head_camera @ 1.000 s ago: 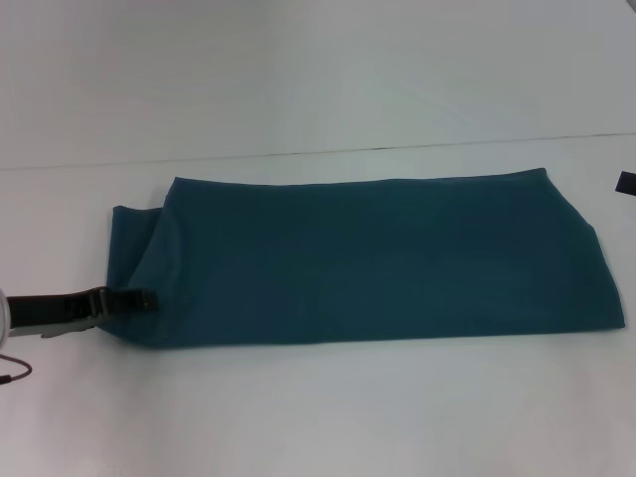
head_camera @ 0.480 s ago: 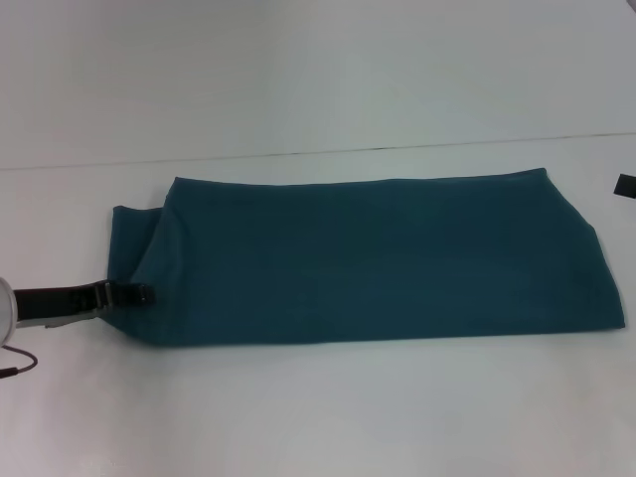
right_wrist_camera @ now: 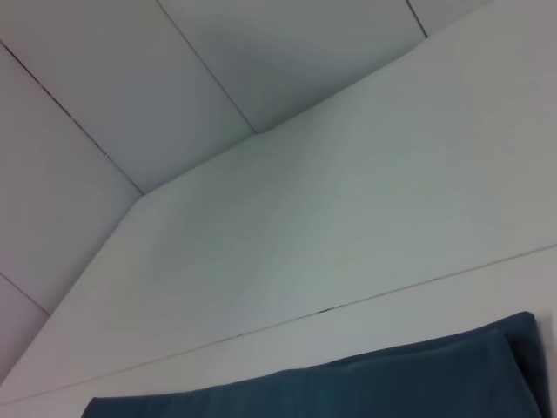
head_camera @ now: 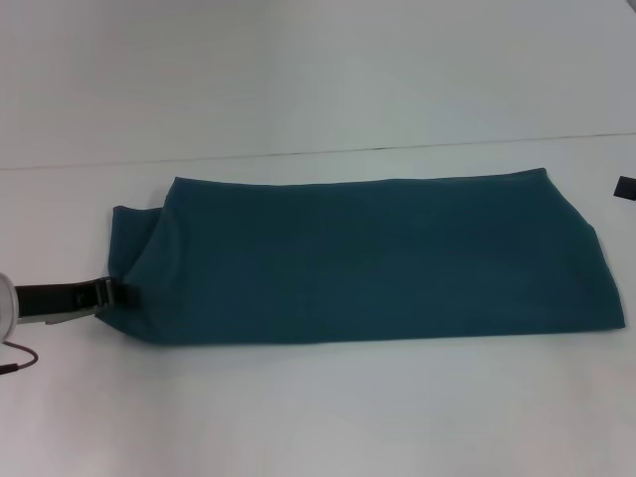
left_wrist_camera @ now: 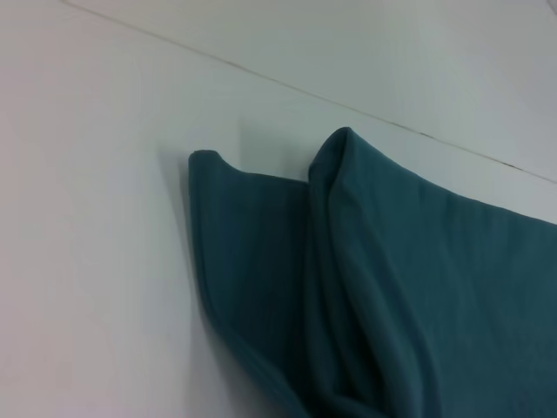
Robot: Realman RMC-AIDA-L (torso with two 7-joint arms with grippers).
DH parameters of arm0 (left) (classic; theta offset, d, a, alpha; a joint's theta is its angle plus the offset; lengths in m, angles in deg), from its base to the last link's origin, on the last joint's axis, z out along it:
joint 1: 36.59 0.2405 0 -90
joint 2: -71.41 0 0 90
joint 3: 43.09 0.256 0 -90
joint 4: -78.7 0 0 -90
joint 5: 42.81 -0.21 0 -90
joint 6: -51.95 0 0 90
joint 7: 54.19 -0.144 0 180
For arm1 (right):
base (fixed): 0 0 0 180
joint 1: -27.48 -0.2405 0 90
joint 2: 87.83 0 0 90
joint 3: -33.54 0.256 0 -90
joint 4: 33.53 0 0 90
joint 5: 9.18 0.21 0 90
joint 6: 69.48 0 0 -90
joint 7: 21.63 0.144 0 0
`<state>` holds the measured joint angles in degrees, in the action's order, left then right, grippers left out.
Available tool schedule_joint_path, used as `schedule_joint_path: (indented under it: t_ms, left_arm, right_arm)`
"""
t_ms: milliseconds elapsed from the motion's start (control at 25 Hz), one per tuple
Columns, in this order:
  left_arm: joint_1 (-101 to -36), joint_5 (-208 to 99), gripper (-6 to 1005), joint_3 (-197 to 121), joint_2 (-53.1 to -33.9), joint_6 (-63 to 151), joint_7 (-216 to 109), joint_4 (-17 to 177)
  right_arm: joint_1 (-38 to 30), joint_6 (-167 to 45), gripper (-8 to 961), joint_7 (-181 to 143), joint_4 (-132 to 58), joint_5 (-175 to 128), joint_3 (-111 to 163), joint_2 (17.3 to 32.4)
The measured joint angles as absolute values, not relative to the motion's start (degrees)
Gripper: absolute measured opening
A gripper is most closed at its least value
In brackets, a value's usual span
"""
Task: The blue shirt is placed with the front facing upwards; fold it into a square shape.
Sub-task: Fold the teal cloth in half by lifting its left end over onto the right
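Note:
The blue shirt [head_camera: 368,260] lies folded into a long band across the white table, with its lettering and collar hidden. Its left end is rumpled, with a lower layer sticking out [head_camera: 129,234]. My left gripper [head_camera: 124,295] lies low at the shirt's left end, its tip at the cloth's edge. The left wrist view shows that end's folded layers [left_wrist_camera: 374,287] up close. Only a dark bit of my right gripper [head_camera: 626,187] shows at the head view's right edge, beside the shirt's right end. The right wrist view shows the shirt's far edge [right_wrist_camera: 365,387].
The white table [head_camera: 318,407] stretches in front of and behind the shirt. A thin seam [head_camera: 298,153] runs across the table behind the shirt. A thin cable [head_camera: 15,360] hangs by my left arm.
My left gripper has moved only slightly and is still at the shirt's left end. The shirt has not moved.

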<state>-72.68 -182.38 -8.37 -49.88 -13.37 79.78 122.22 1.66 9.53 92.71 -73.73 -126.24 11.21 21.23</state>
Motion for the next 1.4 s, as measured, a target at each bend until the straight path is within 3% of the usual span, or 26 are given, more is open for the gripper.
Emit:
schedule_joint_path:
  t_ms: [440, 1160, 1400]
  left_arm:
    - [-71.34, -182.37, 42, -8.82, -49.36, -14.43, 79.29, 122.75]
    - [-66.86, -188.38, 43, -22.62, -45.48, -22.89, 78.81, 132.49]
    - [-68.73, -175.94, 42, -20.2, -46.67, -31.92, 76.29, 131.39]
  right_arm:
    - [1.55, 9.36, 932, 92.62, -73.47, -126.24, 11.21, 21.85]
    - [1.02, 9.22, 932, 92.65, -73.36, -126.17, 11.21, 22.63]
    - [1.04, 9.46, 931, 91.96, -73.18, -126.15, 11.21, 22.64]
